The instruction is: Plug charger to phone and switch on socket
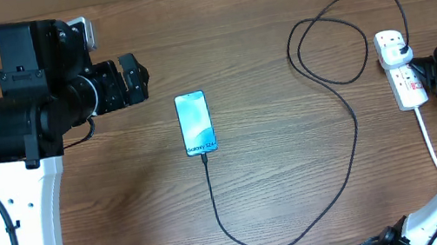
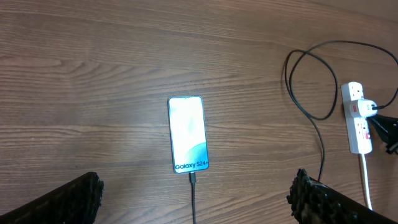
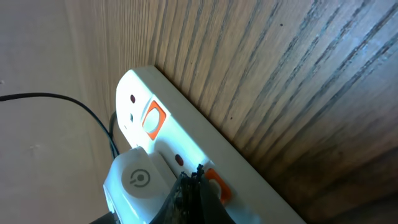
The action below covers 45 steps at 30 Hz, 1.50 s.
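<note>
Slim blue-screened black-edged phone laid at wooden surface centre, thin black charger cable plugged in. Left end effector held apart, empty. Right end effector closed together, pressed on white power strip near right edge.

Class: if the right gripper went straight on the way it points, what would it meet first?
Probably the orange switch on the socket, just ahead of its fingers; depth is unclear.

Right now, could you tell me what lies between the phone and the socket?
Between phone and socket, only the charger cable loops over bare table, seen overhead.
</note>
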Motion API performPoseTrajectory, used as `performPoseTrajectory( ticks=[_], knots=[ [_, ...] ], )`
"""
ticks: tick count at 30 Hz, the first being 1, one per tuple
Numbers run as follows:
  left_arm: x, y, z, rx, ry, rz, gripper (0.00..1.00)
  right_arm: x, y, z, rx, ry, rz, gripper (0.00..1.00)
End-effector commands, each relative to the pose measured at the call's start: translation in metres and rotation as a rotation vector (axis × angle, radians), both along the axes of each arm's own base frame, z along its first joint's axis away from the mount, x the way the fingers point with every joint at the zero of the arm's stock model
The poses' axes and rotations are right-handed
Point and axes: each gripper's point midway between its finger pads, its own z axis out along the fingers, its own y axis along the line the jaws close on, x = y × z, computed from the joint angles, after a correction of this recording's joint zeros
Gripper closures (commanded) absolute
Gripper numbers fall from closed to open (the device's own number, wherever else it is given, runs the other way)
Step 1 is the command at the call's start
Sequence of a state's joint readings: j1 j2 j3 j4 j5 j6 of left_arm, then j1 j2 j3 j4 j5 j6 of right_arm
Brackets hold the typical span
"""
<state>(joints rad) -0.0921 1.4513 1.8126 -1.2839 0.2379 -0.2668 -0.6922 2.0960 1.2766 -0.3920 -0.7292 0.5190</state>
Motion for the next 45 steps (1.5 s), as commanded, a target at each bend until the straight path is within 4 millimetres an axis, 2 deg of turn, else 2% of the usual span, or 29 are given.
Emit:
performPoseTrajectory(
  ticks=[1, 17, 22, 26, 30, 35, 40, 45],
  knots=[
    [0.001, 0.001, -0.002, 0.007, 0.004, 0.006, 0.00, -0.006, 0.042, -0.021, 0.036, 0.071, 0.077, 0.96],
    [0.001, 0.001, -0.002, 0.007, 0.004, 0.006, 0.01, -0.013, 0.049, -0.026, 0.054, 0.109, 0.086, 0.96],
    [0.001, 0.001, -0.002, 0.007, 0.004, 0.006, 0.00, -0.012, 0.040, -0.026, 0.030, 0.104, 0.070, 0.96],
    [0.001, 0.001, -0.002, 0.007, 0.004, 0.006, 0.00, -0.016, 0.024, -0.015, 0.027, 0.096, 0.034, 0.96],
    [0.001, 0.001, -0.002, 0.007, 0.004, 0.006, 0.01, -0.023, 0.007, 0.012, 0.010, 0.062, -0.008, 0.96],
    [0.001, 0.001, -0.002, 0.007, 0.004, 0.006, 0.00, -0.029, 0.000, 0.072, -0.023, -0.044, -0.022, 0.96],
    [0.001, 0.001, -0.002, 0.007, 0.004, 0.006, 0.01, -0.037, 0.009, 0.130, -0.093, -0.136, 0.002, 0.96],
    [0.001, 0.001, -0.002, 0.007, 0.004, 0.006, 0.00, -0.047, 0.035, 0.177, -0.171, -0.213, 0.066, 0.96]
  ],
)
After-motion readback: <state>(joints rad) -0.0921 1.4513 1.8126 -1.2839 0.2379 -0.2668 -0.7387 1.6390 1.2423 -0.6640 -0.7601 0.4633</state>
